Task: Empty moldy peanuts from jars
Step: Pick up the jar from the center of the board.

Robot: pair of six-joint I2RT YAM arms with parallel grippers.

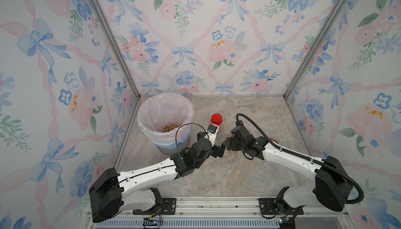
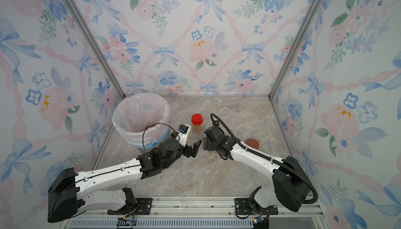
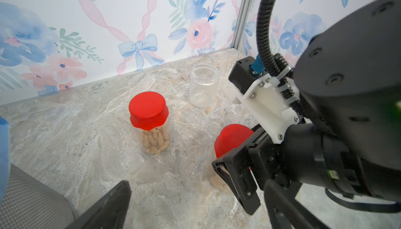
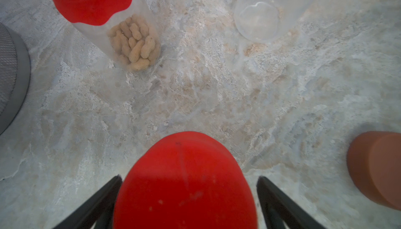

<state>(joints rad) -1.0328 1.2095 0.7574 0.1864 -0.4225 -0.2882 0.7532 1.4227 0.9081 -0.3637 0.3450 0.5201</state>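
One jar of three looks finished: the empty jar [image 3: 204, 84] stands open at the far right of the surface [image 2: 195, 180], and its brown lid [image 2: 252, 143] lies apart from it, nearer and further right. A heap of peanuts [image 1: 172, 127] lies in the bottom of the bin [image 1: 149, 134] at far left, which I take to be that jar's load. Two jars are left. The far red jar [image 2: 197, 119] stands upright in the middle, between the bin and the empty jar. Its lid is on, its lower part is packed with nuts, and nothing touches it. The near red jar [image 3: 233, 139] stands a little nearer and to the right of it, also capped, under the right arm. In the left wrist view pale nuts show low through its wall, though the arm hides most of it. The right tool [image 4: 189, 177] is released. Its two fingers are spread on either side of that red lid with a gap on each side, so it straddles the lid without gripping. The left tool [image 2: 194, 148] is also released and empty, its fingers spread just left of the right tool and close to the same jar. By my reading about a third of the job is done. The near jar has yet to be held, uncapped and tipped into the bin, and then the far one needs the same.
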